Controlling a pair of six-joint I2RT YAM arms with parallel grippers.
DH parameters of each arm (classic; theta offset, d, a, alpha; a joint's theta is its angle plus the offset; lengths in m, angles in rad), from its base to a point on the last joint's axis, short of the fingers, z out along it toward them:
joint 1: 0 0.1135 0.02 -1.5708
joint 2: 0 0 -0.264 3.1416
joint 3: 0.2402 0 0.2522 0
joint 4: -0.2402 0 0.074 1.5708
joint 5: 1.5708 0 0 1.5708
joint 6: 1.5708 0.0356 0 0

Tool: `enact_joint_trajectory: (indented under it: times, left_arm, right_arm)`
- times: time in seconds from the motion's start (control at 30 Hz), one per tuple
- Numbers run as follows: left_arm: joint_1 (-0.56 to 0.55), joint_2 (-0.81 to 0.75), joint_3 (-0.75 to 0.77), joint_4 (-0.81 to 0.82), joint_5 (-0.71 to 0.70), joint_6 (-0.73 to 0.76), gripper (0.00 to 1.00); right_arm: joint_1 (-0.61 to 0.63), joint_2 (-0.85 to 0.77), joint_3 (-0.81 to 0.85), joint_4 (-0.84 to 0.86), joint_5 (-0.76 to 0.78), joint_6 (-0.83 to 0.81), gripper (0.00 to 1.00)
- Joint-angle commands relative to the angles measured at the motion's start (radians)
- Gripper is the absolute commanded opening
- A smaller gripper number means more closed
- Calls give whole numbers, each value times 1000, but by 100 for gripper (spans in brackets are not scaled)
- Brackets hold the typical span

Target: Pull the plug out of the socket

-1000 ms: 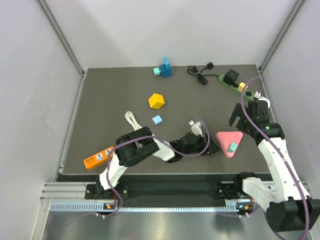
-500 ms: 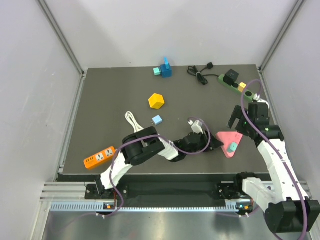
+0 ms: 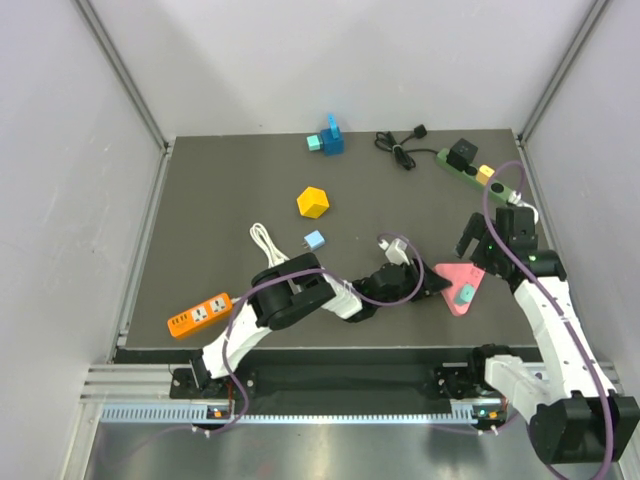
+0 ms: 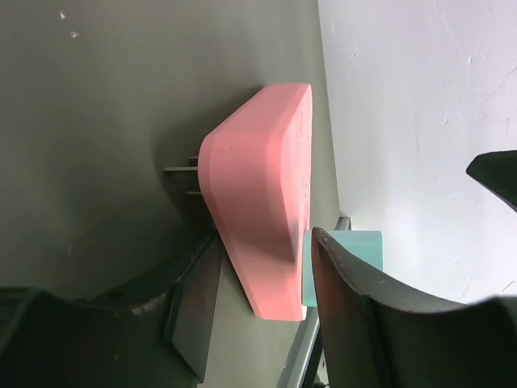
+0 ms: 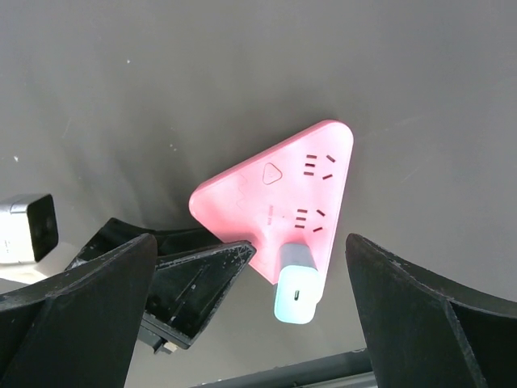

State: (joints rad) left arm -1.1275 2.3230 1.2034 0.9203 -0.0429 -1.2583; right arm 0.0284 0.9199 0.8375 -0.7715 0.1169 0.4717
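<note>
A robotics lab test cell: a dark grey tabletop [image 3: 220,200] boxed in by plain white panels [image 3: 330,60] on aluminium posts [image 3: 120,70], two small arms [image 3: 555,320] bolted to a metal rail [image 3: 340,410], and assorted props such as an orange power strip [image 3: 198,314] and a yellow block [image 3: 312,202].

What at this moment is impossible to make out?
Left wrist view: whether the left claw squeezes the pink socket or only straddles it; the contact lines are in shadow.
Left wrist view: most of the plug, behind the socket and a finger.
Right wrist view: the plug's pins, buried in the socket.
</note>
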Motion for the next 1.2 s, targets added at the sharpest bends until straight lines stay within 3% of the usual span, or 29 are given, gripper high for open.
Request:
enact_joint_trajectory:
  times: [0.0,0.13,0.37,0.57,0.6,0.9,1.17]
  left_arm:
    - [2,36,30,-15,-8,4,52]
    - [2,47,41,-23,-8,8,48]
    - [3,73,58,-23,6,3,40]
    - [23,49,24,-55,-8,28,10]
    - [32,36,7,-70,-8,30,0]
    - [67,-7,-39,-149,-3,97,0]
    - [74,-10,-65,-147,18,102,0]
  right_arm:
    - [-19,4,-3,-12,52,34,100]
    - [-21,4,-20,-51,101,54,100]
    - [-19,-36,-78,-51,41,110,100]
    - [-21,-39,-110,-42,17,143,97]
    - [-21,-42,-110,-38,17,146,97]
    - [-21,-43,-224,95,-92,127,93]
    - [-19,8,-236,138,-83,122,79]
